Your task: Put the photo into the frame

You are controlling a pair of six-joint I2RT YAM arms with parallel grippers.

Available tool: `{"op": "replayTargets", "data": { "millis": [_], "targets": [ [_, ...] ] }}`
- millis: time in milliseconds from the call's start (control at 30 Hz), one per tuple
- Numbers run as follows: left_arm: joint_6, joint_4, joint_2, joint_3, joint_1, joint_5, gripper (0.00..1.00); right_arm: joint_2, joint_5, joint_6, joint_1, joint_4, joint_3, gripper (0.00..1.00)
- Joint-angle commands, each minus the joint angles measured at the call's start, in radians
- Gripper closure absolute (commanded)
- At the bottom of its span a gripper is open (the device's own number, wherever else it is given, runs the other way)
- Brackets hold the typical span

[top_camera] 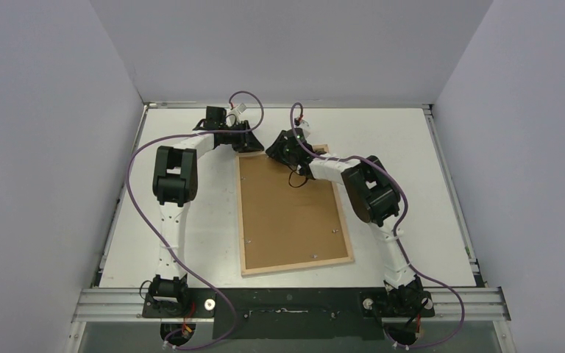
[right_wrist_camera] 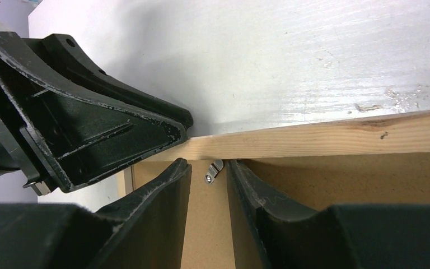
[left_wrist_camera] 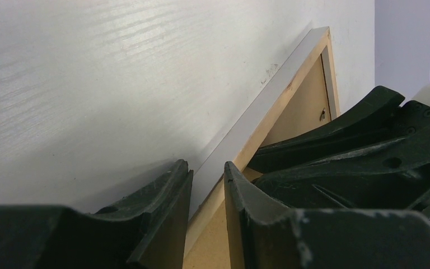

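Note:
The frame (top_camera: 297,266) lies face down on the white table, its pale wood rim around a brown hardboard back (top_camera: 290,213). The photo is hidden. My left gripper (top_camera: 259,147) is at the frame's far left corner. In the left wrist view (left_wrist_camera: 204,165) its jaws stand a little apart, with the rim (left_wrist_camera: 269,115) running out from between the tips. My right gripper (top_camera: 271,153) is right beside it on the far rim. In the right wrist view (right_wrist_camera: 208,163) its jaws are narrowly apart over the hardboard (right_wrist_camera: 336,179), with a small metal clip (right_wrist_camera: 214,171) between the tips against the rim (right_wrist_camera: 313,140).
The two grippers nearly touch at the corner; each shows in the other's wrist view, the right one (left_wrist_camera: 358,145) and the left one (right_wrist_camera: 89,123). Other small clips (top_camera: 336,229) sit along the hardboard's edges. Grey walls close in the table on three sides.

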State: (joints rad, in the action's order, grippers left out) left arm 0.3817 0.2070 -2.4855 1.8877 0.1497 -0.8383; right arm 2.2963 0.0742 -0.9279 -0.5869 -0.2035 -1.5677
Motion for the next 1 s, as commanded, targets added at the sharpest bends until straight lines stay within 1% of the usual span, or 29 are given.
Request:
{"op": "replayTargets", "data": {
  "millis": [0, 200, 400, 467, 633, 967],
  "targets": [
    [-0.018, 0.043, -0.028, 0.017, -0.004, -0.031, 0.73, 0.004, -0.032, 0.003, -0.016, 0.113, -0.017, 0.69],
    [-0.016, 0.043, -0.036, 0.023, -0.004, -0.034, 0.75, -0.005, -0.002, -0.007, -0.019, 0.074, 0.005, 0.72],
    [-0.02, 0.046, -0.036, 0.021, -0.004, -0.029, 0.75, -0.018, 0.027, -0.027, -0.019, 0.006, 0.037, 0.84],
    [-0.02, 0.046, -0.038, 0.021, -0.004, -0.028, 0.75, -0.025, 0.031, -0.032, -0.019, -0.01, 0.044, 0.85],
    [-0.018, 0.046, -0.037, 0.02, -0.004, -0.028, 0.75, -0.014, 0.014, -0.031, -0.019, 0.024, 0.03, 0.79],
    [-0.018, 0.048, -0.039, 0.017, -0.004, -0.035, 0.75, 0.019, 0.041, -0.071, -0.019, 0.005, 0.015, 0.79]
  ]
}}
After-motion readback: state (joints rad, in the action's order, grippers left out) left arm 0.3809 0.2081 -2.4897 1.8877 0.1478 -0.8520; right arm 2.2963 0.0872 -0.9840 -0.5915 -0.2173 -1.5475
